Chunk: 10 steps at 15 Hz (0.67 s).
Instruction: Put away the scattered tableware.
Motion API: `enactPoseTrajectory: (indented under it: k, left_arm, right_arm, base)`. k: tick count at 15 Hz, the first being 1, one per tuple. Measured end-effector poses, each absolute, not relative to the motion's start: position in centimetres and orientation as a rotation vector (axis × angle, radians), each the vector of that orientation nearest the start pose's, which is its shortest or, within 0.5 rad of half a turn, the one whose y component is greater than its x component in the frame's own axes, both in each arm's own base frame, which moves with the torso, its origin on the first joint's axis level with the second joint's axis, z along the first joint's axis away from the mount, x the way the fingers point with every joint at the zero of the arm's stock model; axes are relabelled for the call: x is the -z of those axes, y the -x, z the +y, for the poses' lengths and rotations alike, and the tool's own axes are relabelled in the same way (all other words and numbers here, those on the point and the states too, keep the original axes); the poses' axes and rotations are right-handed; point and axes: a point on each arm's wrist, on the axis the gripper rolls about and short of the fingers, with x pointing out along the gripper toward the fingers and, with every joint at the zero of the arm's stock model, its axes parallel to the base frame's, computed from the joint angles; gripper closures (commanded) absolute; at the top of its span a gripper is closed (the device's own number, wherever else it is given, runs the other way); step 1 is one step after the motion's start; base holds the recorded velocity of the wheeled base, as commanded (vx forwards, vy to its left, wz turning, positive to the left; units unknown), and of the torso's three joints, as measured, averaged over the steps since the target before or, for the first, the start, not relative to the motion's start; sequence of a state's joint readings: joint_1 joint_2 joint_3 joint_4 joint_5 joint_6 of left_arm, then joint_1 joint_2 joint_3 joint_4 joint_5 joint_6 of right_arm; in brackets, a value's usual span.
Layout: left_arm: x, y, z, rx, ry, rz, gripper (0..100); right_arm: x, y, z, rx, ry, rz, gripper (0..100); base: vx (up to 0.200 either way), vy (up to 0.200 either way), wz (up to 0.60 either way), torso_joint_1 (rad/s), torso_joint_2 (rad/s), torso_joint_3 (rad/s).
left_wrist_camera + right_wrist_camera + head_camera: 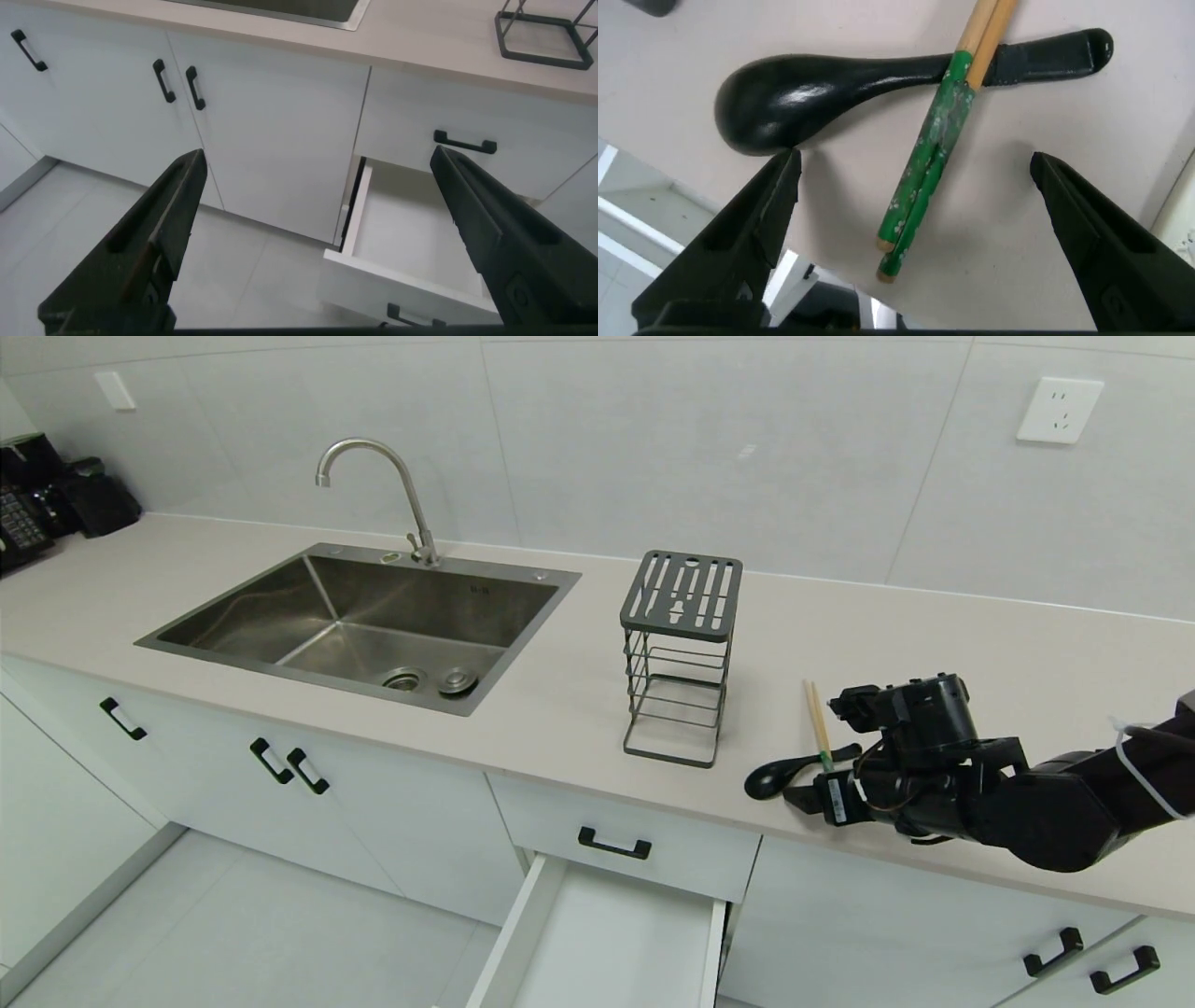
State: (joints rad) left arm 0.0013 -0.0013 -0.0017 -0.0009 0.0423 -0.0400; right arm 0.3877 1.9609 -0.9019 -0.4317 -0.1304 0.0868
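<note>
Head view: on the pale counter the wire rack stands near the middle, with the sink and its faucet off at its nine to ten o'clock. At the rack's four o'clock, near the front edge, lie a black spoon and a pair of chopsticks. The right gripper hangs just over them, jaws spread. At the rack's six o'clock, below the counter, a drawer stands pulled out.

Left wrist view: the left gripper is held above counter height in front of the cabinets, fingers wide apart and holding nothing, with the open drawer beyond it.

Right wrist view: the right gripper is parted, a finger on either side of the chopsticks. Their green-painted ends cross over the spoon's handle, and both rest on the counter.
</note>
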Motion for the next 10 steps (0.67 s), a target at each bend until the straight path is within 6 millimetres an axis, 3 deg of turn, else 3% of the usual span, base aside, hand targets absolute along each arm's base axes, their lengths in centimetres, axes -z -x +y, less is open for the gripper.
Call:
enactPoseTrajectory:
  k: [4,10]
  left_arm:
    - [-7.6,2.3,0.1,-0.044,0.041,-0.005,0]
    - [-7.6,2.3,0.1,-0.044,0.04,-0.005,0]
  right_arm:
    - [-9.7,-33.2,13.0,-0.215,0.074,0.605,100]
    - [-10.2,-33.7,10.5,-0.121,0.058,0.591,100]
  base:
    - [0.0,0.0,0.0,0.0,0.0,0.0]
    - [0.0,0.0,0.0,0.0,0.0,0.0]
